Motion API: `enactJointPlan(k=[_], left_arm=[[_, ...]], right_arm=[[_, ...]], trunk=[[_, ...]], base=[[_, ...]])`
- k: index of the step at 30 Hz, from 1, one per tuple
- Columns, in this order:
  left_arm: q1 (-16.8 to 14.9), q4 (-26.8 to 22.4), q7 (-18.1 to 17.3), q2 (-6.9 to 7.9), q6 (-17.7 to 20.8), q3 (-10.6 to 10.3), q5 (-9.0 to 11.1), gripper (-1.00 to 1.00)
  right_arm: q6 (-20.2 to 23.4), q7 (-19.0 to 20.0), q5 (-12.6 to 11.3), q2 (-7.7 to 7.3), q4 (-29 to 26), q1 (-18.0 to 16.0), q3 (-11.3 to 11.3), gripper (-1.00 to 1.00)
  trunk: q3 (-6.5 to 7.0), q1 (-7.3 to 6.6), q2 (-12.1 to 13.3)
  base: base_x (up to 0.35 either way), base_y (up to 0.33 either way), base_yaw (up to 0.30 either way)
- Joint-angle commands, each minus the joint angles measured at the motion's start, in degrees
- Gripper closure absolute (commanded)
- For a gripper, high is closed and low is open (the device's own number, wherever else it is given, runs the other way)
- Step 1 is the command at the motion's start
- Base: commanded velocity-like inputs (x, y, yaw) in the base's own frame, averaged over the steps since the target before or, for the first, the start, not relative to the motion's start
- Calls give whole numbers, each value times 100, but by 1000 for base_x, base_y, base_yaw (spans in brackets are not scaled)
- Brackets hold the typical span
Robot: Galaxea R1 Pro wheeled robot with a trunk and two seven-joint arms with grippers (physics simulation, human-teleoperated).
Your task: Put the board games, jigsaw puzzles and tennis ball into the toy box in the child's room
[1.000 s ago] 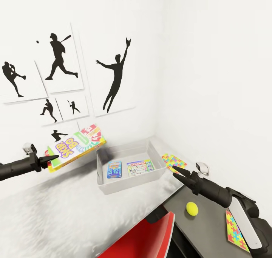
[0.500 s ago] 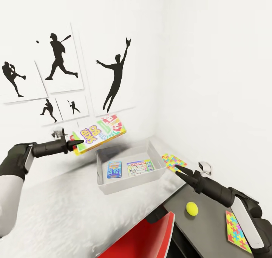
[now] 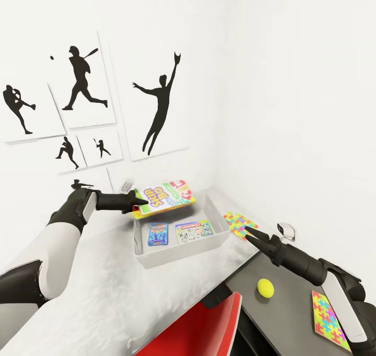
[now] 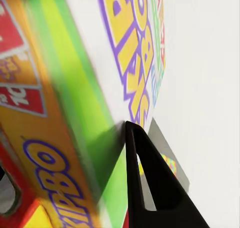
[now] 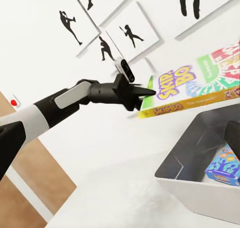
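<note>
The green, yellow and red game box (image 3: 166,199), printed "Skip Bo", hangs in the air over the back left corner of the toy box (image 3: 156,259), lying nearly flat. The left gripper (image 3: 137,206) has its black fingers clamped on the box's near left edge; the left wrist view shows one dark finger (image 4: 150,178) pressed against the printed face. The right wrist view shows the same grip from the side, the game box (image 5: 200,85) held above the grey bin (image 5: 192,160).

Two more game boxes already lie flat on the bin's floor, side by side: a blue one (image 3: 157,234) with cartoon figures on the left, and a wider white and green one (image 3: 194,230) on the right. That makes three game boxes in all, two inside and one held above.

The bin sits on the light-grey desk top (image 3: 78,293), close to the corner of the white walls. One jigsaw puzzle (image 3: 239,224) lies flat on the desk just right of the bin. A second jigsaw puzzle (image 3: 328,318) lies on the lower dark-grey section, near the right arm. One tennis ball (image 3: 265,288) rests on that same dark section, well apart from both puzzles.

The right gripper (image 3: 251,235) hovers over the first puzzle with its fingers slightly parted, holding nothing.

Six black player silhouettes (image 3: 159,105) hang on the wall behind. A red chair (image 3: 201,327) back shows below the desk edge.
</note>
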Motion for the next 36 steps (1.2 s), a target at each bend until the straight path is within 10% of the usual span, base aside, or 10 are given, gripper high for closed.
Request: enactJointPlan(k=[1,6,36], left_arm=[[-12,0,31,-56,39,34,-32,100],[-25,8,283,-308,39,33,-59,100],[-27,9,1247,-738,-80,15,-85,100]], right_arm=[[47,2,-34,-2,-2,-5,0,-100],[85,2,-34,-2,0,-5,-29,-100],[129,2,-12,-11,-8,-5,-44,-100]], trunk=[[-13,3,-14],[-32,3,-14],[-303,3,-14]], base=[[0,0,0],[0,0,0],[0,0,0]])
